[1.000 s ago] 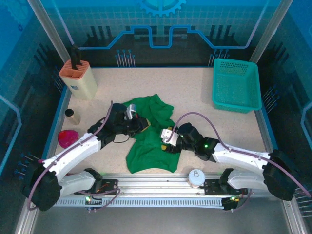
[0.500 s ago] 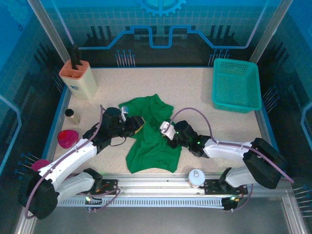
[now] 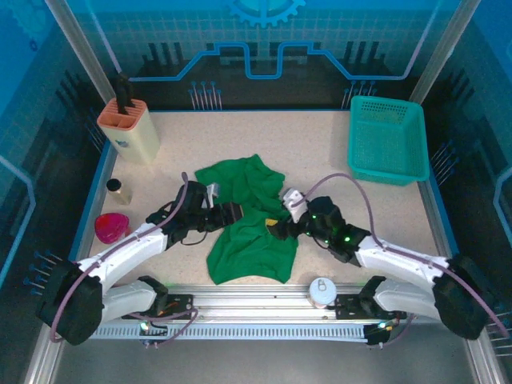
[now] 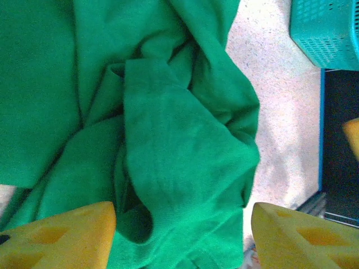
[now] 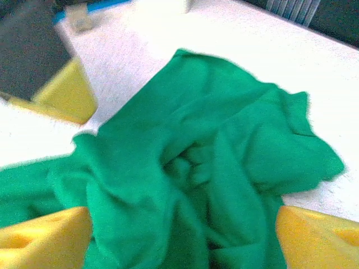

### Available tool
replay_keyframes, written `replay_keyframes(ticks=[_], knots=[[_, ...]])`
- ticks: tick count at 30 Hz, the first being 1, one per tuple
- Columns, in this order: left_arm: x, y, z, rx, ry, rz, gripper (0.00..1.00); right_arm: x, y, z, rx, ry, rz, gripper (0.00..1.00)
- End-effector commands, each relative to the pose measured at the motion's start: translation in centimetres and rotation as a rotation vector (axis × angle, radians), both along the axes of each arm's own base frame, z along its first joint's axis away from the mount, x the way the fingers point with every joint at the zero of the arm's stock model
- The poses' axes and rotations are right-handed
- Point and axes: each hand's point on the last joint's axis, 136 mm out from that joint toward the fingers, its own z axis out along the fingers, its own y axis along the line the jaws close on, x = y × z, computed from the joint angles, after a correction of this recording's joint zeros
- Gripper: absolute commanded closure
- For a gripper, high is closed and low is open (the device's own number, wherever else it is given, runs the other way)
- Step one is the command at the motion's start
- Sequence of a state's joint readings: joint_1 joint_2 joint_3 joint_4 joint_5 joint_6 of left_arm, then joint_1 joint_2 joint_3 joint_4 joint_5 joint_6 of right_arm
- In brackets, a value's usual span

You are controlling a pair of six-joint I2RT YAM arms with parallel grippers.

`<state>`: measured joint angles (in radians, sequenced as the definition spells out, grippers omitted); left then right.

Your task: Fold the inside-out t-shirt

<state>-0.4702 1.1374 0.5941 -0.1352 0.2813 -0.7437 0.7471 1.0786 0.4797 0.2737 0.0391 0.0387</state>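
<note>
The inside-out t-shirt [image 3: 250, 218] is a plain green cloth lying crumpled in the middle of the table, with its lower part spread toward the near edge. My left gripper [image 3: 234, 214] sits at the shirt's left side. In the left wrist view the left gripper [image 4: 182, 238] is open, its yellow fingers [image 4: 61, 235] wide apart over bunched folds of the t-shirt [image 4: 168, 140]. My right gripper [image 3: 277, 227] is at the shirt's right side. The right wrist view shows the right gripper [image 5: 179, 241] open above the rumpled t-shirt [image 5: 196, 162], holding nothing.
A teal mesh basket [image 3: 387, 141] stands at the back right, and its corner also appears in the left wrist view [image 4: 328, 28]. At the back left is a beige holder [image 3: 128, 130]. A small cup [image 3: 118, 190] and a pink object [image 3: 110, 227] lie on the left. A white round object [image 3: 322, 291] rests on the front rail.
The left gripper has opened at the shirt's left side. The right gripper stayed open, opened a little wider and moved up and toward the back. The shirt lies much as before.
</note>
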Motion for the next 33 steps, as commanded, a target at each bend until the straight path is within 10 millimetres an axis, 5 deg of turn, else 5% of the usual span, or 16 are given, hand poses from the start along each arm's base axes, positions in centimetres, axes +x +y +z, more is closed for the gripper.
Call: replay_keyframes(ticks=[1,5,10,14,17,23,24,25,26,30,33], knots=[[1.0,0.3,-0.5,0.083,-0.029,-0.024,0.34,1.5,-3.7,1.4,0.082,0.172,-0.228,0.0],[-0.4,-2.1,-2.3,0.022,0.141,-0.144,0.36,0.2,-2.6,3.8,0.285,0.283,-0.057,0.0],[-3.1,-2.2,-4.4,0.084,0.245,-0.224,0.45,0.0,-3.4,0.6,0.134,0.448,-0.105,0.05],[-1.7,-1.4,-3.0,0.123,0.173,-0.165,0.94,0.8,-4.2,-1.9,0.074,0.548,-0.207,0.12],[-0.3,0.7,-1.2,0.196,0.063,-0.092,1.0,-0.3,-3.0,-2.4,0.026,0.625,-0.137,0.15],[2.3,6.6,-0.2,0.264,-0.036,0.121,1.0,0.4,-5.6,-3.9,-0.131,0.661,-0.33,0.15],[2.3,6.4,-0.1,0.237,-0.025,0.12,0.83,0.4,-5.8,-3.9,-0.137,0.668,-0.345,0.15],[2.1,5.9,0.1,0.206,-0.001,0.108,0.49,0.5,-6.2,-4.0,-0.141,0.679,-0.378,0.15],[1.8,4.9,0.6,0.178,0.015,0.074,0.4,0.4,-6.6,-4.1,-0.14,0.698,-0.407,0.15],[-0.2,2.3,3.1,0.338,-0.096,-0.106,0.35,0.6,-8.4,-4.3,-0.116,0.743,-0.506,0.13],[-1.8,-2.0,4.8,0.427,-0.314,-0.356,0.31,1.3,-10.0,-4.3,-0.082,0.733,-0.585,0.1]])
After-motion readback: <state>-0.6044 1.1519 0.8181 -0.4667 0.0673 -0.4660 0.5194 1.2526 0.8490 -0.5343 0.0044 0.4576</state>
